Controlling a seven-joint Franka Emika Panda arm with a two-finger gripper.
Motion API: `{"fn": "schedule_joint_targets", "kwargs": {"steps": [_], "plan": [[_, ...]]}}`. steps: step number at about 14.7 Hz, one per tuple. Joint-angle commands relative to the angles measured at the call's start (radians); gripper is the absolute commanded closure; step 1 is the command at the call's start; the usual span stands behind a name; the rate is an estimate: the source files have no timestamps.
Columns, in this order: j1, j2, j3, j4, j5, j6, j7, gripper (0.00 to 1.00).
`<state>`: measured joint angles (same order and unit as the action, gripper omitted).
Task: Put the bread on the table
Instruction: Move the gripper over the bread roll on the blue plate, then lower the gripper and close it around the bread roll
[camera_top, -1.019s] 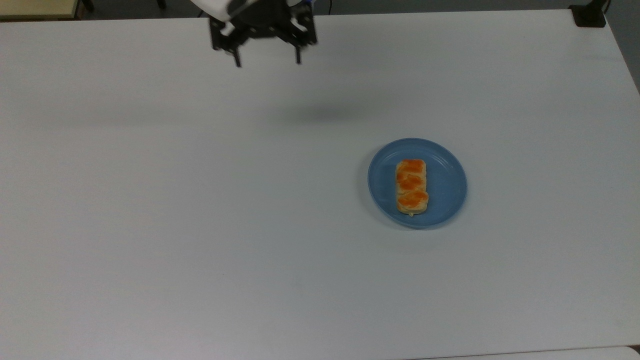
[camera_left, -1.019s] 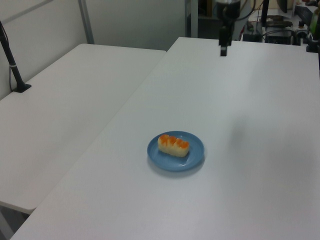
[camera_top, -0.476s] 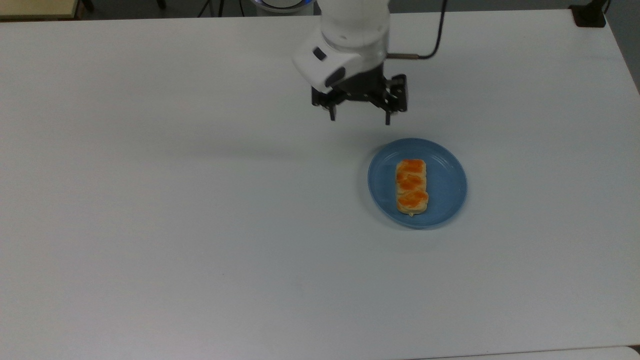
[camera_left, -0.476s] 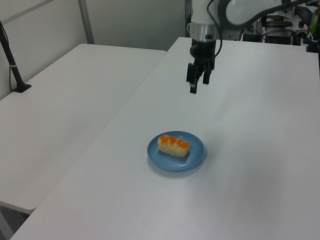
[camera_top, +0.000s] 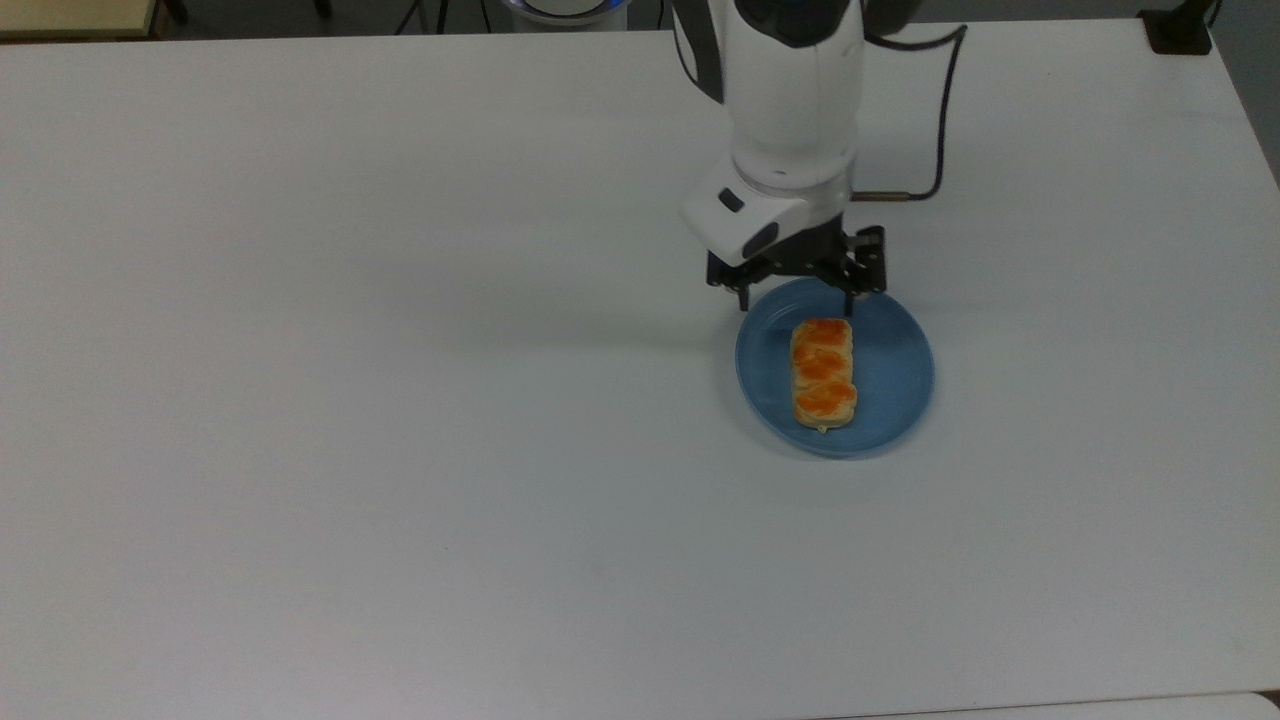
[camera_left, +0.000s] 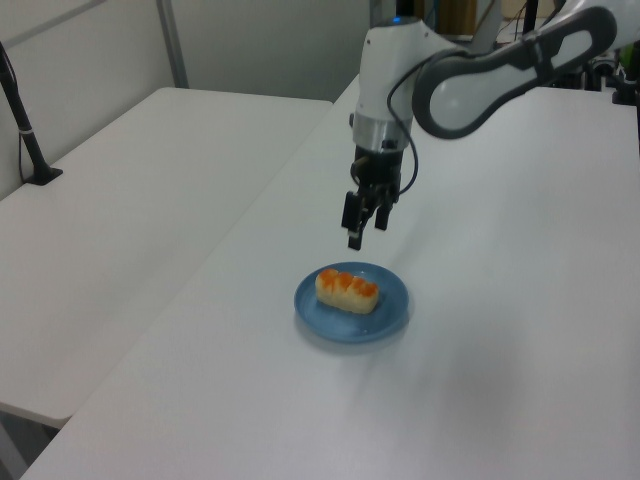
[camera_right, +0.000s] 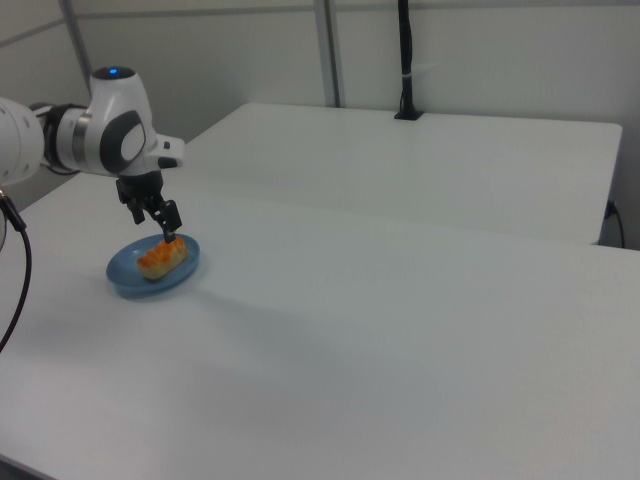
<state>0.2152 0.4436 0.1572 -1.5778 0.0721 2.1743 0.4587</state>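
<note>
Sweeping in across the worktop (camera_top: 400, 400), the end effector (camera_top: 796, 297) in the top view now hangs at the far rim of the blue plate (camera_top: 890, 400), where half a second ago it stood well short of the plate and a second ago it was up at the far edge of the worktop. Its two fingers stand spread wide and hold nothing. The bread (camera_top: 823, 373) has not stirred; it lies lengthwise on the plate, its near end just below the fingertips in the top view, off-centre towards the right one. I judge the reach is almost done and the descent onto the bread comes next.

In the left view the end effector (camera_left: 361, 225) has come down and toward the camera from the worktop's (camera_left: 520, 330) back edge. It hovers above the plate (camera_left: 390, 310), apart from it, with the bread (camera_left: 347, 289) just below and slightly nearer the camera. The fingers point down, parted and empty.

In the right view the end effector (camera_right: 165, 226) sits right over the bread (camera_right: 162, 259), the lower fingertip close to the loaf's top; whether it touches I cannot tell. The bread is not yet on the bare worktop (camera_right: 400, 330); it rests on the plate (camera_right: 125, 277).
</note>
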Motion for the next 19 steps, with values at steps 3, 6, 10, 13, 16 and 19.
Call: {"fn": "schedule_joint_targets", "kwargs": {"steps": [3,6,10,13,16,19], "plan": [[0.041,0.038,0.016,-0.002,-0.015,0.096,0.07,0.0],[0.053,0.055,0.016,-0.01,-0.029,0.128,0.077,0.0],[0.059,0.096,0.016,-0.011,-0.084,0.137,0.087,0.0],[0.067,0.132,0.016,-0.011,-0.178,0.144,0.153,0.0],[0.081,0.145,0.016,-0.011,-0.236,0.145,0.19,0.32],[0.082,0.133,0.018,-0.008,-0.232,0.137,0.195,0.6]]}}
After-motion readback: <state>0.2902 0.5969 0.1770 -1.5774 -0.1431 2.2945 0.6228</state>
